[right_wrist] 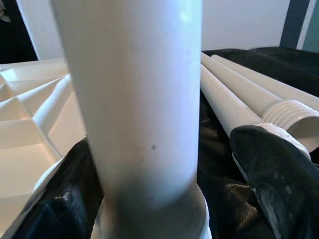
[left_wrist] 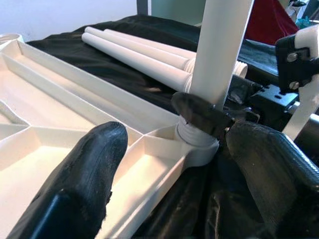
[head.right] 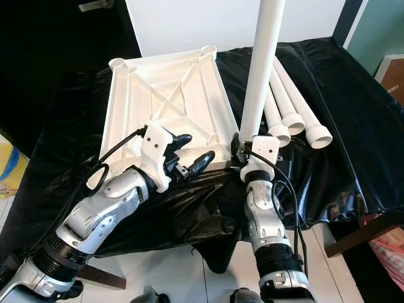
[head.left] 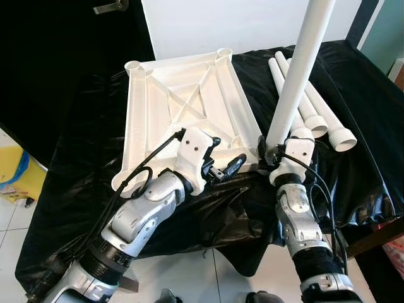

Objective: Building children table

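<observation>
A white tabletop [head.left: 158, 101] lies upside down on the black sheet, its ribbed underside facing up. One white leg [head.left: 297, 69] stands upright in the near right corner socket [left_wrist: 197, 144]. My right gripper [head.left: 273, 153] sits at the base of that leg, open, with one finger [right_wrist: 55, 199] against it and the other finger [right_wrist: 274, 169] a little apart. My left gripper [head.left: 226, 154] hovers open over the tabletop's near edge, just left of the socket, with nothing between its fingers [left_wrist: 84, 179]. Three spare legs [head.left: 312, 104] lie side by side beyond the right gripper.
The black sheet [head.left: 353, 126] covers a low table whose front edge runs just before my arms. A white panel [head.left: 252, 25] stands behind it. A yellow object [head.left: 16, 173] sits on the tiled floor to the left.
</observation>
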Available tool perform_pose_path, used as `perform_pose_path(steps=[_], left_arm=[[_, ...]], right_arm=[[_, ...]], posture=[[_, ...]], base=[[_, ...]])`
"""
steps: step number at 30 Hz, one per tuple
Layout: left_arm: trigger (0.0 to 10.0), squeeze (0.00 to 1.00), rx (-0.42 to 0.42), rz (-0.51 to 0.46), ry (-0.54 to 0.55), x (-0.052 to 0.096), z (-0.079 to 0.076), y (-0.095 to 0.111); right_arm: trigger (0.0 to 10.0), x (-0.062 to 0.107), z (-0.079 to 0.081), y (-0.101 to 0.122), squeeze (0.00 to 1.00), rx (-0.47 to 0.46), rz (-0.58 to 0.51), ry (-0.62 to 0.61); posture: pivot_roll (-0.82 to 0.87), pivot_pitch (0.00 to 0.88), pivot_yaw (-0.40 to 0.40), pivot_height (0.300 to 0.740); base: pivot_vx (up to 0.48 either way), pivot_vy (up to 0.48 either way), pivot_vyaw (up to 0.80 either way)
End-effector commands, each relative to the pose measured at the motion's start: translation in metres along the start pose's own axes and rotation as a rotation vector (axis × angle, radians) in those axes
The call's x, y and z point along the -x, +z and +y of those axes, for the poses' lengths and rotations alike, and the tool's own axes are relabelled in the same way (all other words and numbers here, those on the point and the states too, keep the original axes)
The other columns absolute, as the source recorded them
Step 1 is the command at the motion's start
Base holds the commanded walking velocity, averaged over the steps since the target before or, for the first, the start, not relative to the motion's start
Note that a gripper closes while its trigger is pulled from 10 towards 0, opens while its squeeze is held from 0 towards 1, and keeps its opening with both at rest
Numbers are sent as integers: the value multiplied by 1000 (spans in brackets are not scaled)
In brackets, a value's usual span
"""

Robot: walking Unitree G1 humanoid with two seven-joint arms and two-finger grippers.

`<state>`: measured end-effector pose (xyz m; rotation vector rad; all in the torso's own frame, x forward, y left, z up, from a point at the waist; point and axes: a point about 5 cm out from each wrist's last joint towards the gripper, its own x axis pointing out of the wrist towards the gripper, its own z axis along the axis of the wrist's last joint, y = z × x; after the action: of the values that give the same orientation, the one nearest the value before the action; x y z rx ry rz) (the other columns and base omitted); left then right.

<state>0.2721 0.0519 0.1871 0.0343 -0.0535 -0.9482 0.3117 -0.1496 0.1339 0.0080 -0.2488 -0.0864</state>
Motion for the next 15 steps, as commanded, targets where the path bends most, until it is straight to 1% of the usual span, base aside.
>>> perform_pose_path(steps=[1,2,3,5,6,7,8,10,12,14,15], left_arm=[[10000,0,6,27,-211,5,-13,-4],[10000,0,0,67,-227,10,-16,-10],[10000,0,0,67,-227,10,-16,-10],[10000,0,-23,107,-246,13,-20,-17],[10000,0,-21,124,-252,15,-22,-20],[10000,0,-21,124,-252,15,-22,-20],[10000,0,-9,151,-256,17,-25,-26],[10000,0,-2,161,-256,18,-26,-28],[10000,0,-1,193,-271,21,-29,-34],[10000,0,-5,227,-282,24,-32,-40],[10000,0,-11,238,-281,25,-32,-43]], right_arm=[[10000,5,-9,-1,0,18,2,-18],[10000,13,-19,0,0,39,-3,-42],[10000,13,-19,0,0,39,-3,-42],[10000,21,-29,1,0,39,-12,-79],[10000,24,-34,1,0,40,-20,-104],[10000,24,-34,1,0,40,-20,-104],[10000,30,-40,3,0,41,-36,-134],[10000,32,-42,4,0,41,-44,-141],[10000,36,-43,4,0,10,-40,-132],[10000,39,-39,3,0,-1,-31,-87],[10000,40,-35,1,0,-12,-22,-42]], posture=[[-80,99,60,740],[-78,105,56,740],[-78,105,56,740],[-75,113,51,740],[-72,117,48,740],[-72,117,48,740],[-70,119,45,740],[-70,119,45,740],[-70,122,43,740],[-74,125,41,740],[-76,126,40,740]], base=[[0,0,0],[0,0,0],[0,0,0],[0,0,0],[0,0,0],[0,0,0],[0,0,0],[0,0,0],[0,0,0],[0,0,0],[0,0,0]])
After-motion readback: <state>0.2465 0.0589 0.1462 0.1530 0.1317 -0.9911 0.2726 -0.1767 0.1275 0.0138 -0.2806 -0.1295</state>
